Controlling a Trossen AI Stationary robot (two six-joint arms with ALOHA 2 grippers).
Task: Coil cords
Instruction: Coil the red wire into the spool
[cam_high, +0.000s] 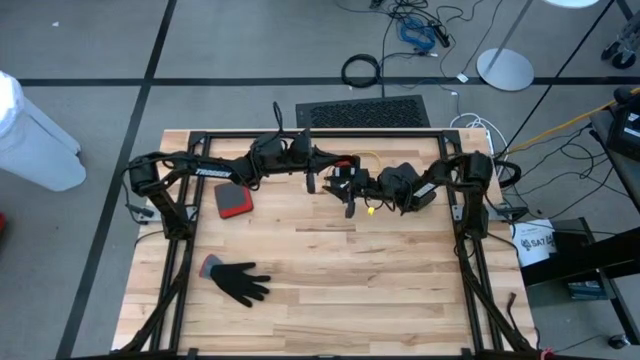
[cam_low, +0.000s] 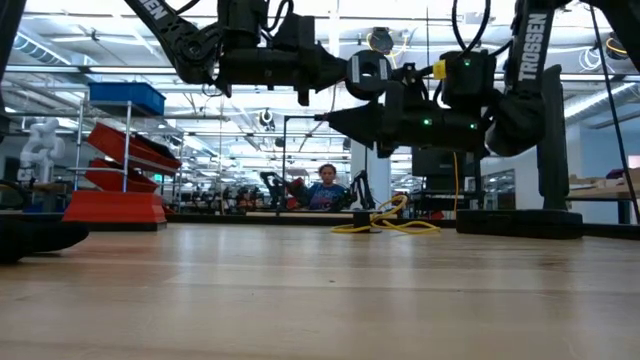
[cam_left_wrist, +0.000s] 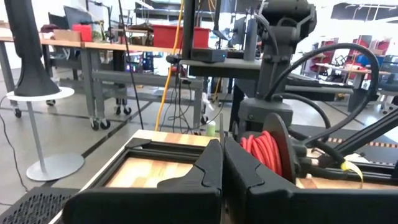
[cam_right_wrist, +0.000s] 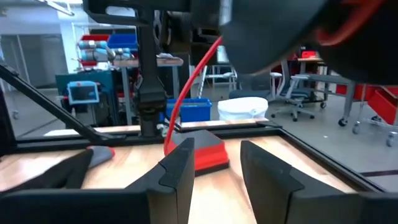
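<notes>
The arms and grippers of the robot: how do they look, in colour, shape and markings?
Both arms are dark, jointed, with white TROSSEN lettering. The left gripper and right gripper each have two black wedge-shaped fingers. Black cables loop along the links, and red coiled cable shows at the wrists.

Overhead view straight down, low view level across the table; two wrist views forward.
</notes>
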